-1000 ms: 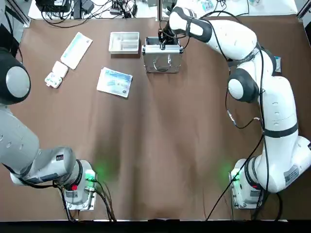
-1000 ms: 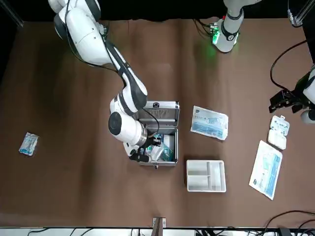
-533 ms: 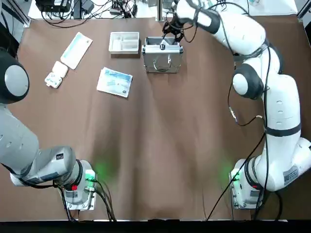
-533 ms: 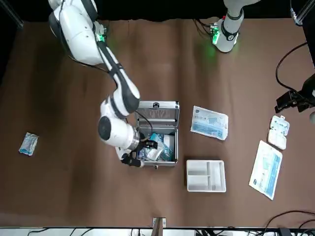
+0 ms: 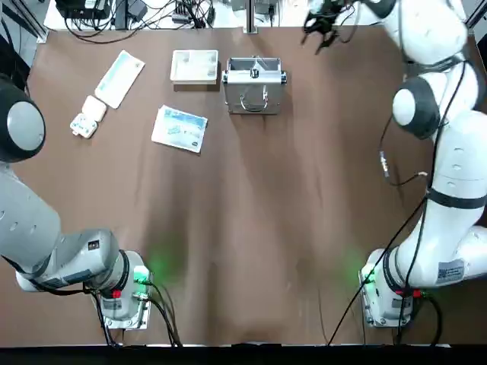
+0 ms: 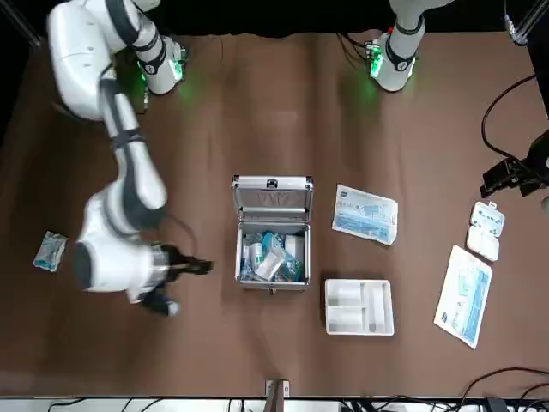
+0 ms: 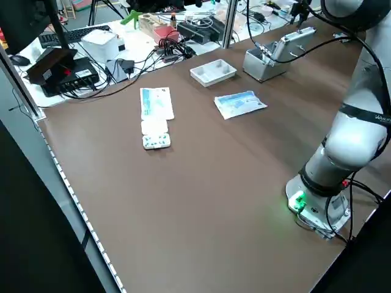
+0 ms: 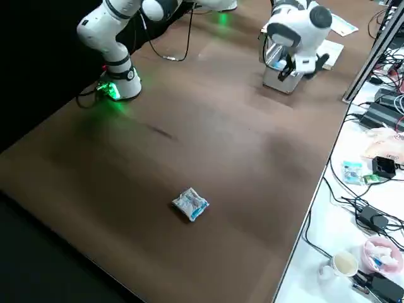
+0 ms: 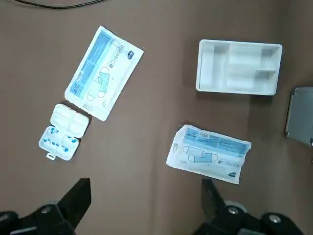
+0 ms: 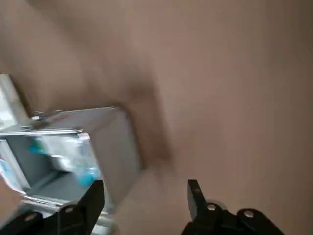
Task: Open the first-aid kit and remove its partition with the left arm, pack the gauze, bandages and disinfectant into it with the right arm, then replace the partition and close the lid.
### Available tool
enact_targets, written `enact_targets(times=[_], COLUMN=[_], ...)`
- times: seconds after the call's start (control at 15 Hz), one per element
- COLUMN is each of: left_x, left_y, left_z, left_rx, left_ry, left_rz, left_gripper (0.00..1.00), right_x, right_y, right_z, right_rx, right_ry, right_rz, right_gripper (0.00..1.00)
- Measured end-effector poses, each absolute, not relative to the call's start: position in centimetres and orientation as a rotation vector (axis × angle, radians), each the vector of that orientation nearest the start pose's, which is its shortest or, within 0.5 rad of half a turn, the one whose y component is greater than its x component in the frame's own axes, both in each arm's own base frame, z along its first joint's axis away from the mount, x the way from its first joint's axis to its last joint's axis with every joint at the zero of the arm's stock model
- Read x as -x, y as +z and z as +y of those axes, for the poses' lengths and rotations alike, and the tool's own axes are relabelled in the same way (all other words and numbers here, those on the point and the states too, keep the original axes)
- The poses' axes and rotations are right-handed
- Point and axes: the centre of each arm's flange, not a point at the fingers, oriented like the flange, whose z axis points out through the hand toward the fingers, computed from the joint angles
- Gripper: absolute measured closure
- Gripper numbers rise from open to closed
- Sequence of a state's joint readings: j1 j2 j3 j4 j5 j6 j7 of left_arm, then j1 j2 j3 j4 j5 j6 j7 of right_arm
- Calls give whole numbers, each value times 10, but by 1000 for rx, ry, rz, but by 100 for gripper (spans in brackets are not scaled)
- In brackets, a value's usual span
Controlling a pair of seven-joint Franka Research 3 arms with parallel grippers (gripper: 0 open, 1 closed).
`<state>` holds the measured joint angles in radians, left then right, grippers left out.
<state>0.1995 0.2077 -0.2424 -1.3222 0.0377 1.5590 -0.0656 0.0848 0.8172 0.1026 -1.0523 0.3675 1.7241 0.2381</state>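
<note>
Open first-aid kit (image 6: 273, 233) packed on the brown worktop (image 6: 343, 360), partition (image 6: 359, 307) lying near it, right gripper (image 6: 184, 284) beside the kit, left gripper (image 9: 146, 210) over the packets (image 9: 209, 153), both with fingers apart and empty

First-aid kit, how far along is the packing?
Already done, it seems: the kit is open, its partition lies out on the table, and several packed items sit inside. In hand: nothing; the right arm's jaws are open and away from the kit. Left: probably the small packet still on the table, then putting the partition back and closing the lid.
</note>
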Motion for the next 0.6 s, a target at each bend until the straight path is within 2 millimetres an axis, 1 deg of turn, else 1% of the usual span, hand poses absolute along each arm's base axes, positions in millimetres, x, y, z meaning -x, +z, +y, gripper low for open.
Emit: enact_targets(times=[0.07,0.13,0.2,0.4,0.53,0.6], left_x=[-616,-616,-616,-616,-616,-617], left_y=[622,622,622,622,622,622], left_z=[-3,-1,0,-2,-1,3], left_rx=[3154,3154,3154,3155,3155,3154], left_ry=[-55,-56,-55,-54,-56,-64], left_rz=[-52,-56,-59,-55,-57,-68], left_gripper=[0,0,0,0,0,0], right_x=[-741,-742,-742,-735,-723,-716], right_y=[343,339,336,324,309,301], right_z=[107,67,30,-57,-112,-139], right_rx=[2753,2796,2835,2910,2970,2999], right_ry=[315,321,327,343,390,419], right_rz=[195,176,149,61,44,51], right_gripper=[22,19,18,16,16,16])
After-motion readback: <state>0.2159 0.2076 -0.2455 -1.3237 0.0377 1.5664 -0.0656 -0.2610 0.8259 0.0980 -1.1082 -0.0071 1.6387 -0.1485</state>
